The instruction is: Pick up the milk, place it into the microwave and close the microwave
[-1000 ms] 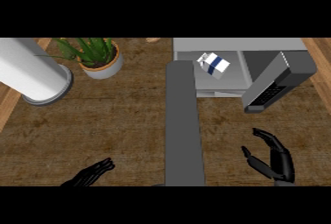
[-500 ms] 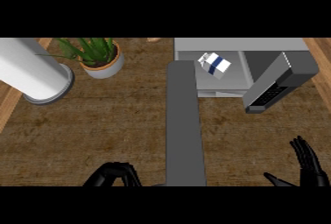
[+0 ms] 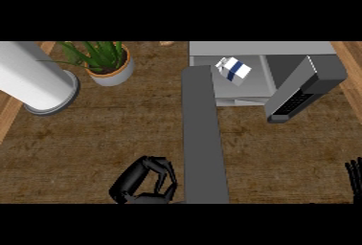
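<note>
Milk [image 3: 233, 71], a white carton with a blue band, sits inside the microwave [image 3: 262, 48] at the far right of the worktop [image 3: 92, 139], toward the left side of the cavity. It is turned cornerwise to the cavity walls, one corner pointing at the near edge. Its longer side seems to run from far to near. From this steep angle I cannot tell whether it stands upright or leans.

No fingers touch it, and both hands are well apart from it, down by the near edge. The left hand [image 3: 145, 184] is left of the worktop's middle with its fingers curled in toward the palm, pinching nothing. The right hand [image 3: 354, 178] shows only as thin dark fingers at the near right corner, straight, slightly apart and pointing away from the robot.

The microwave door [image 3: 305, 88] stands open, swung out at the left of the cavity, with the dark control panel on the right. The door, a long grey slab [image 3: 203, 139], runs from the microwave's left front toward the near edge, passing just right of the left hand.

A potted plant [image 3: 106, 62] stands at the far edge, and a white cylinder [image 3: 32, 74] fills the far left corner.
</note>
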